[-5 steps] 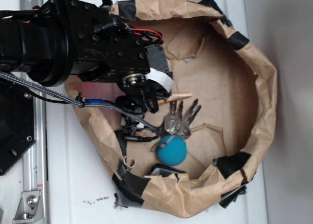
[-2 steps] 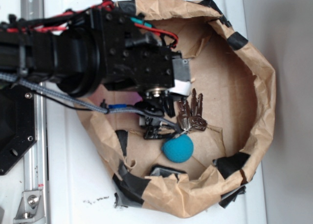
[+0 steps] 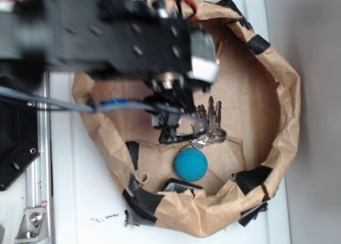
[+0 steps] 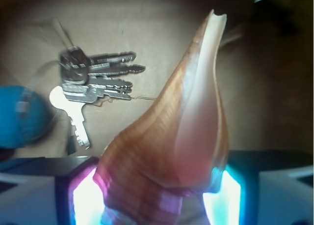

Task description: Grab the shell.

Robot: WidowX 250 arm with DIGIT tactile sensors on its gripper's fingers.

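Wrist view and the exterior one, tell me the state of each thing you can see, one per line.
shell: held in the tool, tip pointing away from the camera
tool: shut on the shell
keys: lying loose on the bag floor
ball: resting beside the keys
bag: open, rim rolled down

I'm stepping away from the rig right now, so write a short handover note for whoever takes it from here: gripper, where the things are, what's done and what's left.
Gripper: shut on the shell, which sits between the lit finger pads with its pointed tail sticking out past them, as the wrist view shows.
Shell: hidden under the arm in the exterior view.
Other items: the keys and the teal ball lie on the floor of the paper bag, ball just below the keys.
Done: shell gripped.
Left: whether it is clear of the bag floor cannot be told; confirm the lift.
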